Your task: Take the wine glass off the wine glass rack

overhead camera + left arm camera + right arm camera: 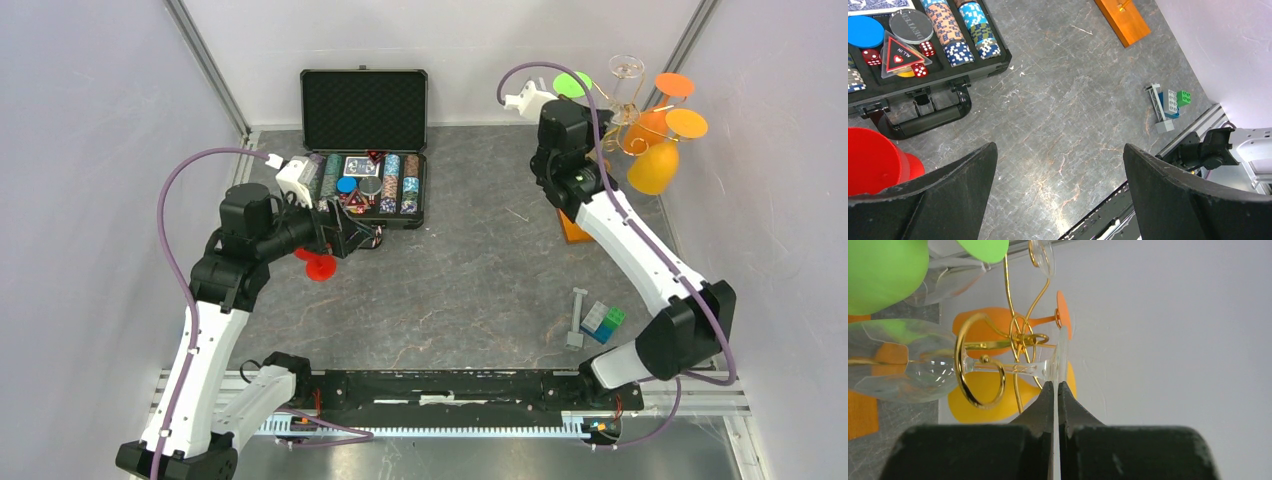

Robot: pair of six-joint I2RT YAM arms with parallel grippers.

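The wine glass rack [628, 128], thin gold wire on an orange-brown wooden base [573, 229], stands at the back right. Green, orange and yellow glasses hang on it. In the right wrist view a clear wine glass [903, 371] lies with its stem through a gold spiral arm [959, 360]. My right gripper [1055, 385] is shut on the thin edge of that glass's foot [1062, 352]. In the top view the right gripper [598, 150] sits right at the rack. My left gripper [1060, 155] is open and empty above the table, with a red wine glass [873, 160] beside its left finger.
An open black case [365, 110] of poker chips, dice and cards lies at the back centre; its handle shows in the left wrist view [923, 117]. A small pile of toy bricks [603, 320] lies at the front right. Walls close in both sides.
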